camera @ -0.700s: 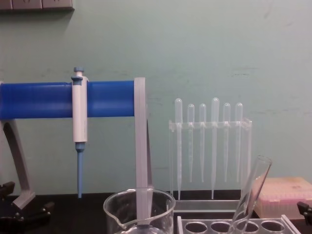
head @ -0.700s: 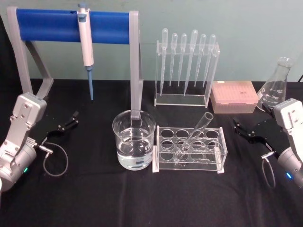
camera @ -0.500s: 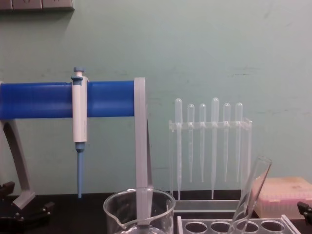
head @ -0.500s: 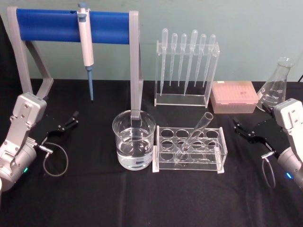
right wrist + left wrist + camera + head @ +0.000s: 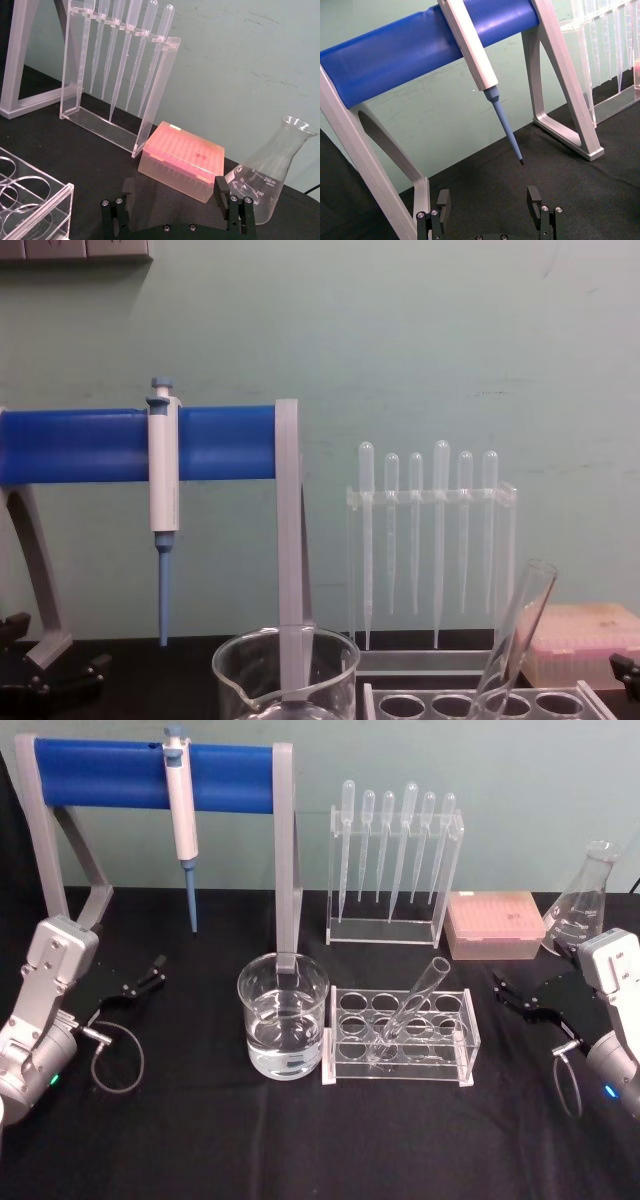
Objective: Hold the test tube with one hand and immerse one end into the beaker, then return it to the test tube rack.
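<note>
The test tube (image 5: 415, 1005) leans tilted in a clear rack (image 5: 400, 1038) at the table's middle, its rimmed mouth up and to the right; in the chest view the test tube (image 5: 520, 635) rises above the rack. The beaker (image 5: 283, 1025), partly filled with clear liquid, stands just left of the rack, and its rim shows low in the chest view as the beaker (image 5: 285, 665). My left gripper (image 5: 140, 978) rests open at the far left, well away from the beaker. My right gripper (image 5: 510, 992) stands open to the right of the rack. Both hold nothing, as the left gripper (image 5: 489, 200) and right gripper (image 5: 172, 192) show.
A white-and-blue micropipette (image 5: 182, 810) hangs on a blue-barred stand (image 5: 100, 772) at the back left. A rack of plastic pipettes (image 5: 395, 870), a pink tip box (image 5: 495, 925) and a conical flask (image 5: 582, 900) line the back right. Black cloth covers the front.
</note>
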Robot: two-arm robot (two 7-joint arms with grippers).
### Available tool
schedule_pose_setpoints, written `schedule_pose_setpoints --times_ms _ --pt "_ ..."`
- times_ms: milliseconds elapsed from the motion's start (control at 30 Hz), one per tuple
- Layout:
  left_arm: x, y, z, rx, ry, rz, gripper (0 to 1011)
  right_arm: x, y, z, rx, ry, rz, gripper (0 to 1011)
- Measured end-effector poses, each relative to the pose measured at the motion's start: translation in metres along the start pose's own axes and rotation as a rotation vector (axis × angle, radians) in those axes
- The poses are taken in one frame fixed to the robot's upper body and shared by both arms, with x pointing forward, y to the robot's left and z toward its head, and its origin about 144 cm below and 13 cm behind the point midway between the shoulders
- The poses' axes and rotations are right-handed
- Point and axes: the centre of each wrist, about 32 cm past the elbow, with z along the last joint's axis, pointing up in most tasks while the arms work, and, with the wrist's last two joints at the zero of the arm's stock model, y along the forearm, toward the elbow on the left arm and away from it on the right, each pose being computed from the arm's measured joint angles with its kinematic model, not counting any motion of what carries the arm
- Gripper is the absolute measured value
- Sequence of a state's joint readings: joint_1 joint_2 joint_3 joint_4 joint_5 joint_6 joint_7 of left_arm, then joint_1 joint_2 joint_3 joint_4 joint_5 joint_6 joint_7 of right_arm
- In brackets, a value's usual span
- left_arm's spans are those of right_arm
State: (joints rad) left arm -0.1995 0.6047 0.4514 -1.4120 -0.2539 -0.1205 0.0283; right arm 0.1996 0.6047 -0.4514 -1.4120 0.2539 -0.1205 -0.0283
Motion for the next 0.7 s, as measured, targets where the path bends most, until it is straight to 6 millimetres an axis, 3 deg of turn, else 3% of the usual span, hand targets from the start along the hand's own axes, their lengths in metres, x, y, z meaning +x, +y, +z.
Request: schedule_pose_setpoints --times_ms 700 --pt "0.0 0.0 0.0 0.0 0.0 0.0 1000 0.0 0.0 0.0 0.0 0.0 0.0 1003"
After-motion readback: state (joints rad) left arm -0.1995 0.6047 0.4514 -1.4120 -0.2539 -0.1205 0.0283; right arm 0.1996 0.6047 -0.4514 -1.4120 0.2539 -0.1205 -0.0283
